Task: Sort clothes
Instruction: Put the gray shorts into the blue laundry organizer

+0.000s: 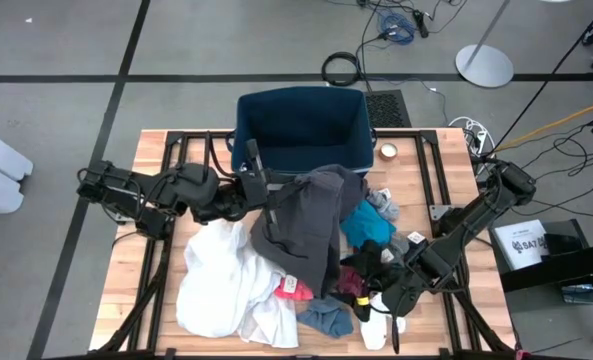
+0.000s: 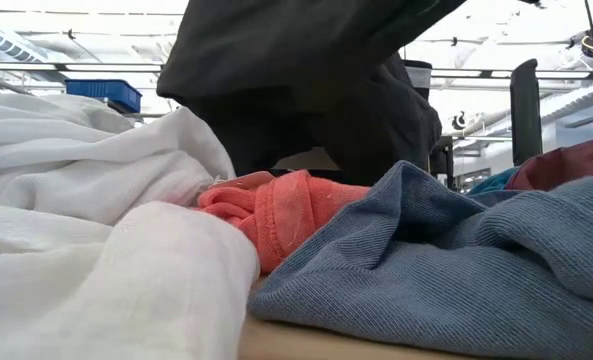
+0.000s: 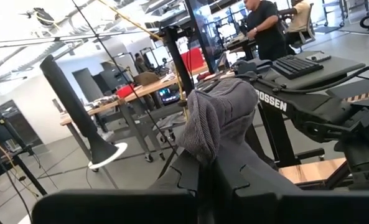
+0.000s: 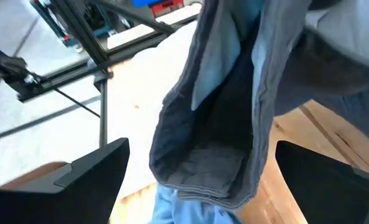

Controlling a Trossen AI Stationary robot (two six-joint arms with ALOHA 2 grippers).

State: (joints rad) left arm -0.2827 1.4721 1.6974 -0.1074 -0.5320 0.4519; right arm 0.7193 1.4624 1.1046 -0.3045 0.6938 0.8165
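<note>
Left gripper (image 1: 261, 185), clenched on a bunched fold of the dark grey garment (image 1: 306, 225), holding it up just in front of the navy bin (image 1: 301, 125) while most of the cloth drapes over the pile: white garment (image 1: 221, 280), red piece (image 2: 276, 215), blue-grey piece (image 2: 446, 250), teal piece (image 1: 366, 228). Right gripper (image 1: 391, 300) well above the pile's near right edge, fingers spread, fabric hanging between them but seemingly not pinched. Risk: trailing hem snagging smaller pieces and dragging them along, or slipping free.
</note>
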